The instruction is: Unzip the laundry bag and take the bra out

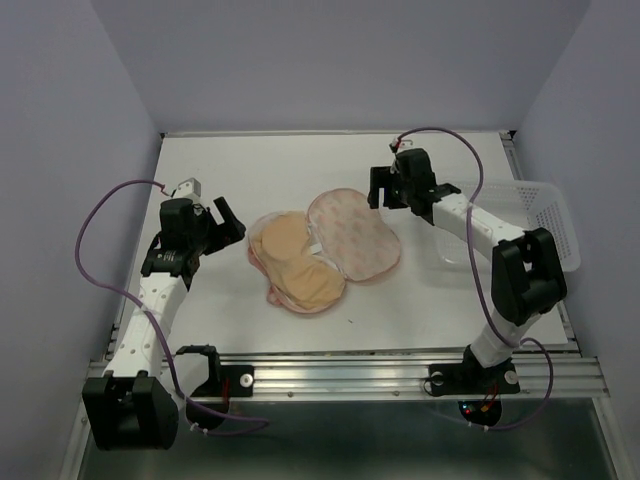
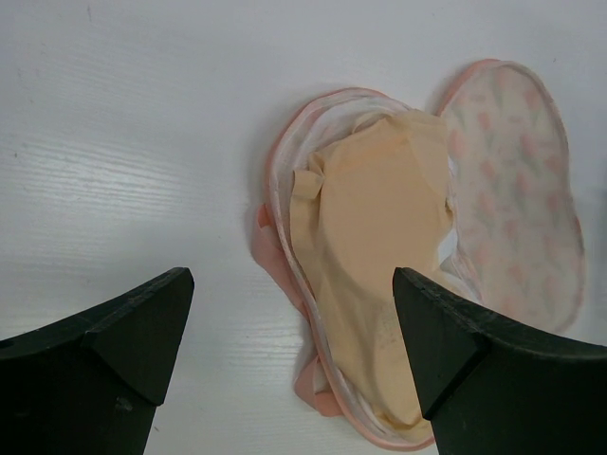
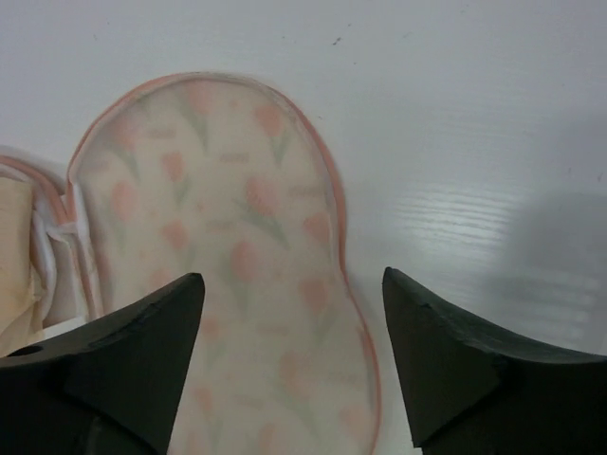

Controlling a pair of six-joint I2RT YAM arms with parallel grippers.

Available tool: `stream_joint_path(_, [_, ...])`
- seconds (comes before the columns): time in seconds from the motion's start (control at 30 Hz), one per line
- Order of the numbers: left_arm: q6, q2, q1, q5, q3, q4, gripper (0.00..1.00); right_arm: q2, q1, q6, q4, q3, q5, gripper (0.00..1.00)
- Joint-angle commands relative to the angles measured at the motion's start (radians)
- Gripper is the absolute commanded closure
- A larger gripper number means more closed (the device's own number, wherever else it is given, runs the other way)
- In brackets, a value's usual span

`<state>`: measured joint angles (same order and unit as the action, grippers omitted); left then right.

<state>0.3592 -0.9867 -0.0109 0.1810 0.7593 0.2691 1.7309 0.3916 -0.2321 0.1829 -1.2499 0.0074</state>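
Note:
The laundry bag (image 1: 352, 235) lies unzipped in the middle of the table, its patterned flap (image 3: 247, 246) folded out to the right. The tan bra (image 1: 298, 262) rests in the bag's left half, ringed by the pink zip edge. In the left wrist view the bra (image 2: 375, 237) lies ahead, with the flap (image 2: 512, 190) beyond it. My left gripper (image 1: 228, 218) stands open just left of the bag and holds nothing (image 2: 294, 280). My right gripper (image 1: 388, 195) hovers open over the flap's far end, nothing between its fingers (image 3: 294, 280).
A clear plastic mesh basket (image 1: 530, 225) sits at the table's right edge under the right arm. White walls close in the back and sides. A strip of the bra's edge (image 3: 14, 246) shows at the left of the right wrist view.

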Motion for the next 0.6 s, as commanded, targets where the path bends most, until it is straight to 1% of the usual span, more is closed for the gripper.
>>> stream_joint_path(0.0, [-0.020,0.002,0.003,0.020,-0.014,-0.034,0.01,-0.140,0.006,0.013,-0.003,-0.025,0.017,0.11])
stream_joint_path(0.03, [-0.019,0.002,0.003,0.020,-0.014,-0.036,0.01,-0.187,0.006,0.010,-0.005,-0.019,0.011,0.06])
stream_joint_path(0.07, [-0.017,0.002,0.003,0.023,-0.015,-0.037,0.01,-0.204,0.006,0.007,-0.011,-0.011,0.002,0.05])
stream_joint_path(0.13, [-0.019,0.000,0.003,0.028,-0.017,-0.039,0.01,-0.218,0.006,-0.004,-0.033,-0.003,-0.146,0.03])
stream_joint_path(0.17, [-0.020,-0.001,0.003,0.032,-0.017,-0.041,0.01,-0.205,0.016,-0.009,-0.042,-0.003,-0.261,0.02])
stream_joint_path(0.2, [-0.020,0.000,0.003,0.032,-0.017,-0.039,0.01,-0.189,0.016,-0.013,-0.052,-0.006,-0.262,0.02])
stream_joint_path(0.23, [-0.020,0.000,0.003,0.034,-0.017,-0.041,0.01,-0.171,0.035,-0.021,-0.066,-0.011,-0.336,0.02])
stream_joint_path(0.37, [-0.019,0.002,0.003,0.032,-0.021,-0.042,0.01,-0.047,0.114,-0.024,-0.098,-0.074,-0.375,0.02])
stream_joint_path(0.43, [-0.016,0.000,0.003,0.029,-0.021,-0.042,0.01,0.042,0.145,-0.042,-0.132,-0.103,-0.420,0.02])
stream_joint_path(0.57, [-0.017,-0.004,0.003,0.021,-0.021,-0.041,0.01,0.172,0.197,-0.073,-0.164,-0.175,-0.428,0.05])
